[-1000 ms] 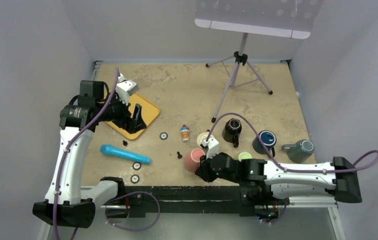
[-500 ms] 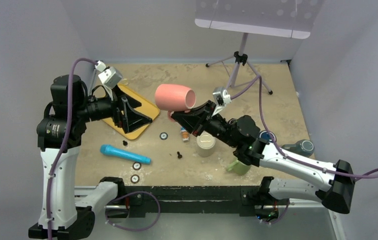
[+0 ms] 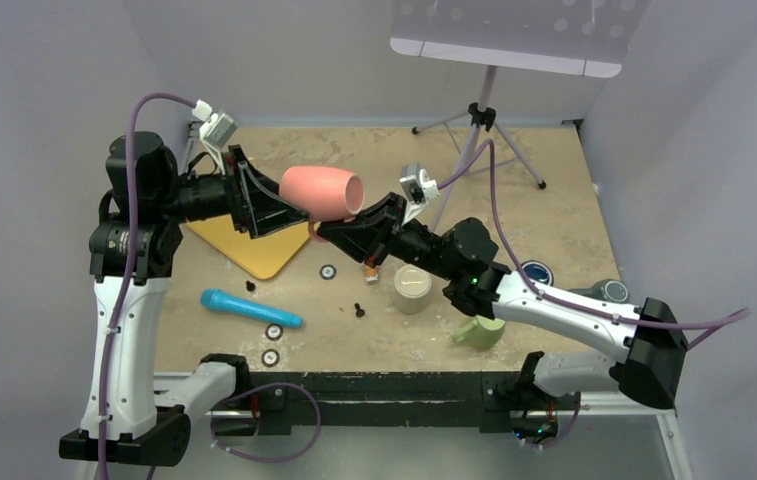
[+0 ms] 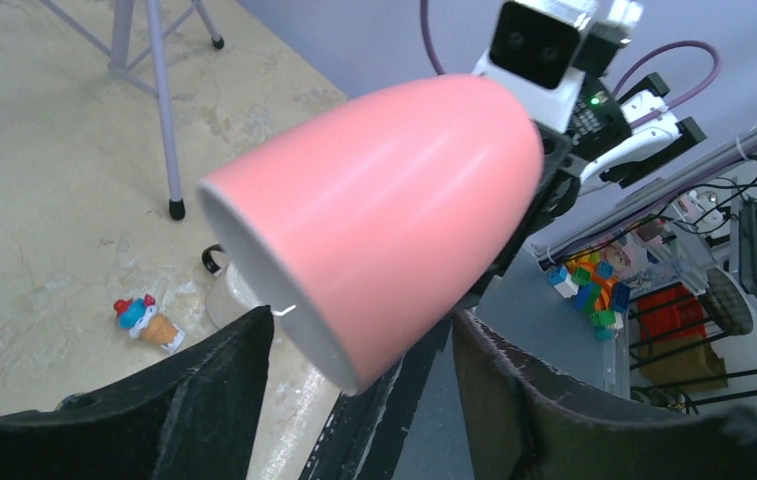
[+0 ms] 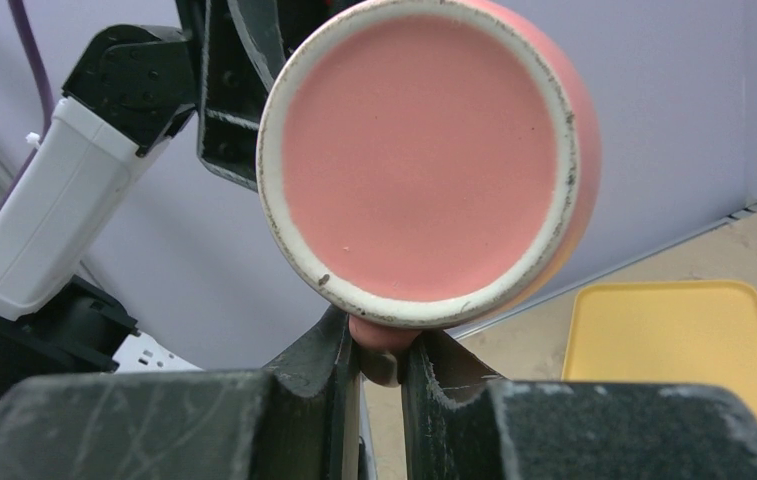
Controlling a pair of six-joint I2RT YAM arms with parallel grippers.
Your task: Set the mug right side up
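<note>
Since the earlier frame the pink mug [image 3: 322,192] has shifted left, and the left gripper [image 3: 276,207] has closed in around its open end; a second ago the right gripper held the mug lower, near the table's near edge.

The table [image 3: 554,230] shows bare surface between the mug and the tripod stand [image 3: 479,130]. The yellow tray [image 3: 259,255] sits near the left edge, below the left arm. The mug hangs on its side, well above the table, with its base towards the right arm. The cream mug [image 3: 413,288] and green mug [image 3: 481,331] stand below the right arm.

The right gripper [image 5: 382,352] is clamped on the mug's handle. The left jaws stand partly apart, flanking the rim; contact cannot be confirmed.
</note>
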